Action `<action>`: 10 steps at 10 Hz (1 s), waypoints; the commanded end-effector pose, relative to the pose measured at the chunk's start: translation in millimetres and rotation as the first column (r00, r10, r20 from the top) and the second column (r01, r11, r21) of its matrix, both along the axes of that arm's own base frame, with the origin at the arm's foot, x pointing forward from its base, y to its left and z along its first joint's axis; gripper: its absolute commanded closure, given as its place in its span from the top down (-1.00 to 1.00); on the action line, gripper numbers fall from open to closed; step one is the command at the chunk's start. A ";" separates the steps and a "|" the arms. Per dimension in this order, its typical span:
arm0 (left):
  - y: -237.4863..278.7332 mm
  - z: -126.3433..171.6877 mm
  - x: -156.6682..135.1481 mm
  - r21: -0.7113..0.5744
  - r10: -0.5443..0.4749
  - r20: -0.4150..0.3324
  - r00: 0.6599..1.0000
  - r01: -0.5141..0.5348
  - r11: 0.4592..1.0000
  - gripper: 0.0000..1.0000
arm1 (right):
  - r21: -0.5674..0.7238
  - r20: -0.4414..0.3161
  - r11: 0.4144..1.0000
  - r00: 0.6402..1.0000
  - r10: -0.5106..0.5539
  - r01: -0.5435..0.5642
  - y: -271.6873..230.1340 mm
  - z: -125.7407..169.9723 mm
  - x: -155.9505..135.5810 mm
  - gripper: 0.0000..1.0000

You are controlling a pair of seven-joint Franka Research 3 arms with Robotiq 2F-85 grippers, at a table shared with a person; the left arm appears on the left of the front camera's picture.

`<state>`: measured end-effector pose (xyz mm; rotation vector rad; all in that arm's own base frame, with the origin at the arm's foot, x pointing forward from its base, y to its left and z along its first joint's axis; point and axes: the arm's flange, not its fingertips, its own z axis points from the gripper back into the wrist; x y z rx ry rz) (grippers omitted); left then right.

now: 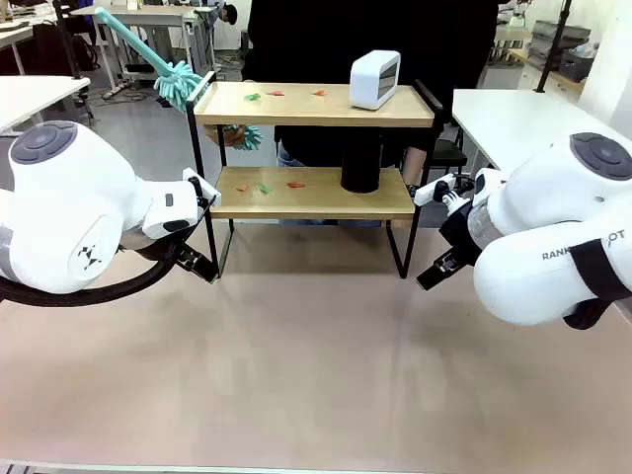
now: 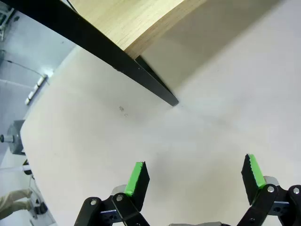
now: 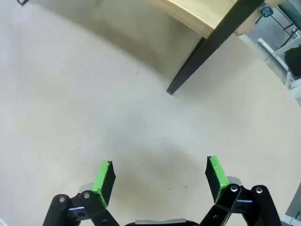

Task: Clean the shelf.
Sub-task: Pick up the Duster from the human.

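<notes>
The shelf (image 1: 314, 193), two light wooden boards in a thin black frame, stands at the far middle of the beige table. Small red and green scraps (image 1: 265, 187) lie on both boards. A white box-shaped device (image 1: 375, 79) sits on the top board and a black cylinder (image 1: 361, 161) on the lower one. A person behind holds a teal duster (image 1: 176, 83) at the shelf's top left corner. My left gripper (image 2: 195, 174) is open over bare table beside the shelf's left leg (image 2: 155, 87). My right gripper (image 3: 160, 176) is open near the right leg (image 3: 188, 70).
The beige tabletop (image 1: 316, 365) stretches wide in front of the shelf. White tables (image 1: 513, 118) stand at both sides. The person (image 1: 326, 39) in dark clothing stands right behind the shelf. Both white arms (image 1: 69, 207) flank the shelf close to its legs.
</notes>
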<state>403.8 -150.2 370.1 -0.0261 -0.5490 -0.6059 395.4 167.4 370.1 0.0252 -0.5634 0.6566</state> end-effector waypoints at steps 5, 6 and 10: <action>0.0 0.1 0.0 0.000 0.000 0.000 1.000 0.000 1.000 1.00 | 0.000 0.000 1.000 1.000 0.000 0.000 0.0 0.0 0.0 1.00; 0.0 0.1 0.0 0.000 0.000 0.000 1.000 0.000 1.000 1.00 | 0.000 0.000 1.000 1.000 0.000 0.000 0.0 0.0 0.0 1.00; 0.0 0.1 0.0 0.000 0.000 0.000 1.000 0.000 1.000 1.00 | 0.000 0.000 1.000 1.000 0.000 0.000 0.0 0.0 0.0 1.00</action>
